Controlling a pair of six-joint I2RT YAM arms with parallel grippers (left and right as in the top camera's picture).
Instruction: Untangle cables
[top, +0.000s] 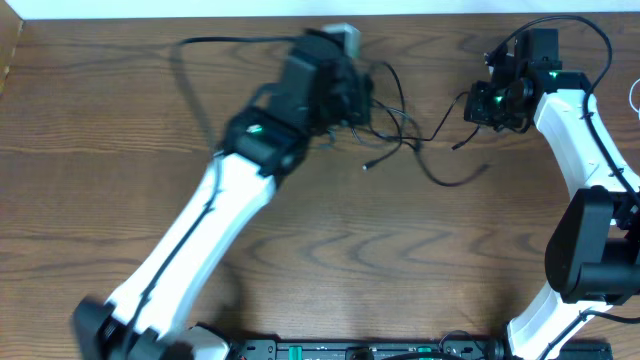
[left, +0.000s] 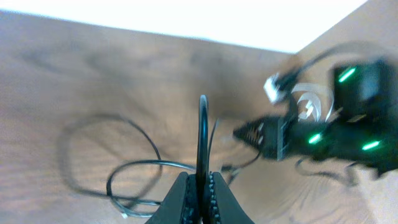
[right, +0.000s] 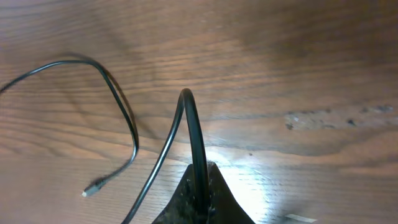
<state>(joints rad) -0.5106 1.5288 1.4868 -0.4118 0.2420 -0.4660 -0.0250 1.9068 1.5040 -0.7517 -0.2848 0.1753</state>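
The black cables (top: 398, 125) lie loosely tangled on the wooden table (top: 120, 180), toward its far edge, in the stretch between the two arms. One strand trails off in a wide curve toward the near side, and a small plug end (top: 368, 166) rests on the wood just below the tangle. The left gripper (top: 350, 95) reaches in from the near-left corner and sits at the left edge of the tangle. In the left wrist view its jaws are pressed together on a black strand (left: 202, 134), which stands up from between the fingertips (left: 186, 186) as a narrow upright loop, while more cable lies in loose rings on the table behind it. The right gripper (top: 480, 105) hovers at the right end of the tangle. In the right wrist view its jaws are likewise closed tight, pinching a black cable loop (right: 193, 124) that arches upward out of the grip. To the left of that loop another strand (right: 121, 106) runs across the wood, doubles back and ends in a small pale plug tip (right: 90, 190), lying apart from the right gripper. The left wrist view is blurred, so finer detail of the tangle there cannot be made out.
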